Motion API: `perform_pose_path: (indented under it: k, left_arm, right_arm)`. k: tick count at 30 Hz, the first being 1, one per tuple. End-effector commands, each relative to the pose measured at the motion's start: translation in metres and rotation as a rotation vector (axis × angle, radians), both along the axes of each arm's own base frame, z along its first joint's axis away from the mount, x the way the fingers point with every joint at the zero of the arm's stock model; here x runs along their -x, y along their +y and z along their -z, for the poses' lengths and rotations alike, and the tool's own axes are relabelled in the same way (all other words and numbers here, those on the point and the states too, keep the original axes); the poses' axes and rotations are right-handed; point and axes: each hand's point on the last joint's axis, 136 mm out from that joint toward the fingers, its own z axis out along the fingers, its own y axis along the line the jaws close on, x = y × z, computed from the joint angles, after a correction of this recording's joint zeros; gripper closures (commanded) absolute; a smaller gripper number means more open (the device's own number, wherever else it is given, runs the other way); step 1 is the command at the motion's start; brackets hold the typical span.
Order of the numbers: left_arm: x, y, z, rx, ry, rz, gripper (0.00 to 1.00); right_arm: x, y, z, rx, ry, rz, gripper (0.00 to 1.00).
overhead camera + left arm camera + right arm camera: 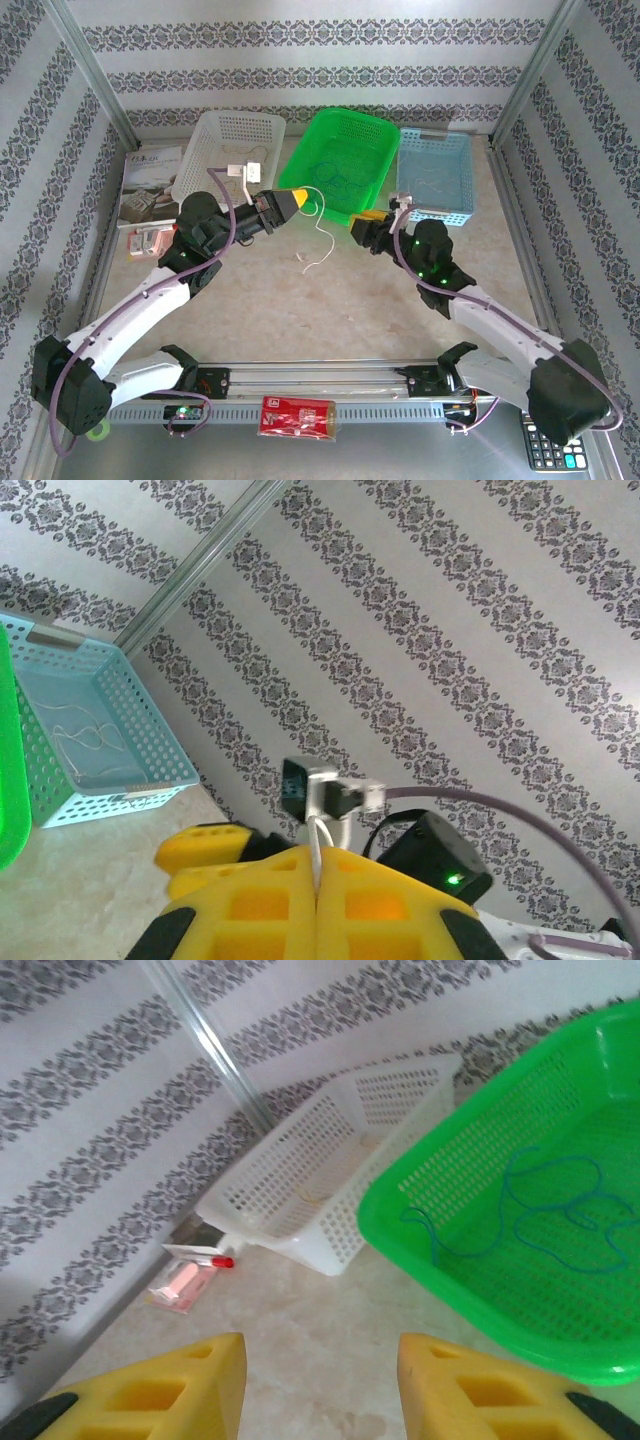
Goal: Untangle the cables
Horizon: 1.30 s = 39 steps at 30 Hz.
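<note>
On rail at near edge, betw. arm bases: flat red packet [297, 415]; dark calculator [550, 447] by near R corner. Mid-table, at yellow two-finger left gripper [298, 203]: jaws shut tight on thin white cable [318, 832], strand pinched in seam betw. pads. Rest of cable dangling toward beige marbled tabletop [320, 320], loose end betw. the two arms; touching surface or not, cannot tell. At yellow two-finger right gripper [320, 1380]: jaws approx. half apart, nothing betw. them, bare tabletop below, apart from white cable. Just beyond both tips: green plastic mesh basket [345, 130] w/ thin blue looped cable [550, 1210] inside. To its L, white plastic mesh basket [225, 135]; to its R, light-blue plastic mesh basket [150, 765] w/ whitish thin strands [85, 742] on its floor. Far L: printed booklet [150, 180], small pink packet [150, 241]. Around: grey-striped damask wallpaper [300, 45], metal frame posts at corners.
</note>
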Motion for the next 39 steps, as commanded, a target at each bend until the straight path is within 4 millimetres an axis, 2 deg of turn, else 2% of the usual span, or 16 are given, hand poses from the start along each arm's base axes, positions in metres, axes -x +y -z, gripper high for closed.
perform_pose_path:
  k: [1,6,10,15,23,33,39]
  left_arm:
    - [-0.003,0.002,0.011,-0.032,-0.006,-0.005,1.0]
    - [-0.007,0.001,0.023,-0.044,0.02,-0.013,1.0]
    - [-0.011,0.002,0.034,-0.048,0.049,-0.027,1.0]
    - [-0.017,0.004,0.044,-0.018,0.084,-0.055,1.0]
    - [-0.021,0.007,0.049,0.019,0.097,-0.081,1.0]
    - [-0.022,0.008,0.048,0.03,0.091,-0.089,1.0]
    - [-0.022,0.007,0.045,0.039,0.086,-0.086,1.0]
  right_arm:
    - [0.015,0.011,-0.033,-0.028,-0.053,-0.083,0.55]
    - [0.039,0.03,-0.067,-0.071,-0.112,-0.174,0.58]
    - [0.053,0.036,-0.09,-0.119,-0.139,-0.202,0.61]
    - [0.064,0.048,-0.106,-0.183,-0.134,-0.257,0.62]
    - [0.061,0.069,-0.106,-0.263,-0.06,-0.309,0.61]
    - [0.055,0.088,-0.1,-0.305,-0.006,-0.348,0.71]
    - [0.051,0.092,-0.094,-0.295,0.007,-0.342,0.66]
